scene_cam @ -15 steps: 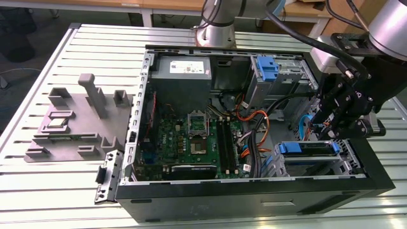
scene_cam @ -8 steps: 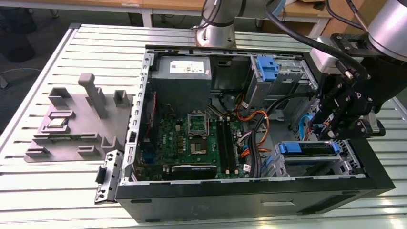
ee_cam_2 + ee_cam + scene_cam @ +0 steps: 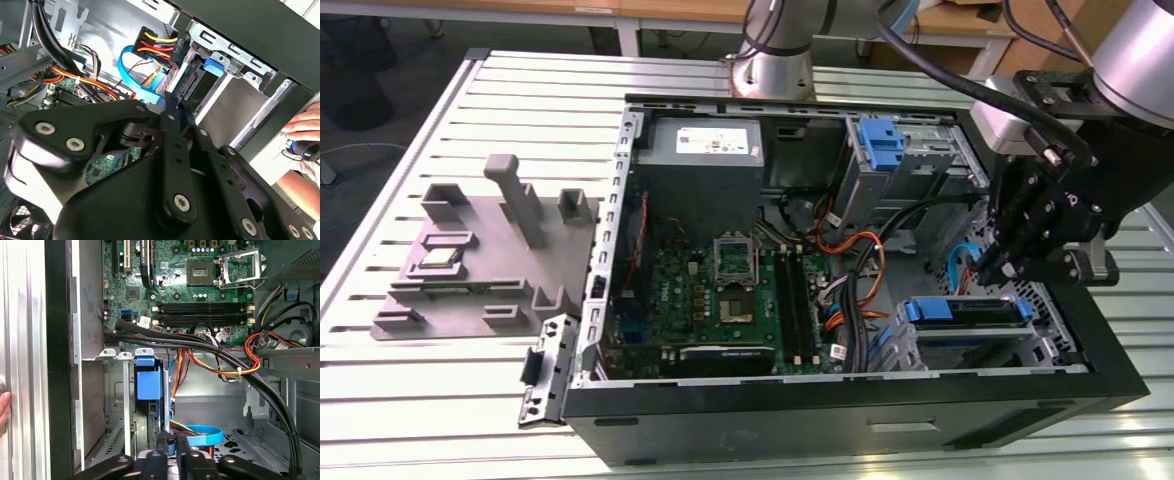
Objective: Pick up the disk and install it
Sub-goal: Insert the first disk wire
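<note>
Exterior view: disk [image 3: 967,312] sits in the drive bay [image 3: 903,345] inside the case [image 3: 854,402].
Gripper [image 3: 985,268]: still closing, just above the disk.
Progress: pickup done; insertion apparently complete, seating unclear.

I see the case [image 3: 854,405] on the table [image 3: 414,420] — fixture block [image 3: 467,275] at the exterior view's left, the disk [image 3: 965,312] in a bay at that view's right, gripper [image 3: 991,270] above.

The exterior view looks steeply down from well back onto the open computer case [image 3: 854,415] on the slatted table [image 3: 454,400]. Both wrist views sit close behind the gripper [image 3: 171,442] [image 3: 172,105], facing into the case. They share the drive cage [image 3: 122,390] [image 3: 240,67]. The first wrist view and the exterior view share the motherboard [image 3: 200,300] [image 3: 720,290].
</note>
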Action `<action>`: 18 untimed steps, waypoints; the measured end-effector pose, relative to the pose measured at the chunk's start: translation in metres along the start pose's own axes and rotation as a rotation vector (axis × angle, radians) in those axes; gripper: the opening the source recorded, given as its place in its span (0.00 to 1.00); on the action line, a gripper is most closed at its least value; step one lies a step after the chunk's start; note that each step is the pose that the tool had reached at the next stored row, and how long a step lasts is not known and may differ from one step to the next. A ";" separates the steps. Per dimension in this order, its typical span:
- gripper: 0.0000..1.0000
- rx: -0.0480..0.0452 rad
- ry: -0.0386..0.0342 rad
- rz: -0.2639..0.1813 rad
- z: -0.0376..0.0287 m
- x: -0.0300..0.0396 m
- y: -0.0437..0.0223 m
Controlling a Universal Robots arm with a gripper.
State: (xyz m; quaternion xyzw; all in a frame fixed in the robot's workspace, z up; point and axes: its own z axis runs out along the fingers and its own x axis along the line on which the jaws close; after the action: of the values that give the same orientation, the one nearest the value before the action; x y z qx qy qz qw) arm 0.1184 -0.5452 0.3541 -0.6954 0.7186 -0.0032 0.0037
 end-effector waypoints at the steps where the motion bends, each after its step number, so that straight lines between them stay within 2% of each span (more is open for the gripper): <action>1: 0.17 0.0000 -0.0001 0.000 0.0000 0.0000 0.0000; 18: 0.16 0.0032 -0.0002 -0.001 0.0009 0.0009 0.0007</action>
State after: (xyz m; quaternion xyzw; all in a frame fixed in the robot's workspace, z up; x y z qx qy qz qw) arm 0.1177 -0.5461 0.3532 -0.6959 0.7181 -0.0043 0.0049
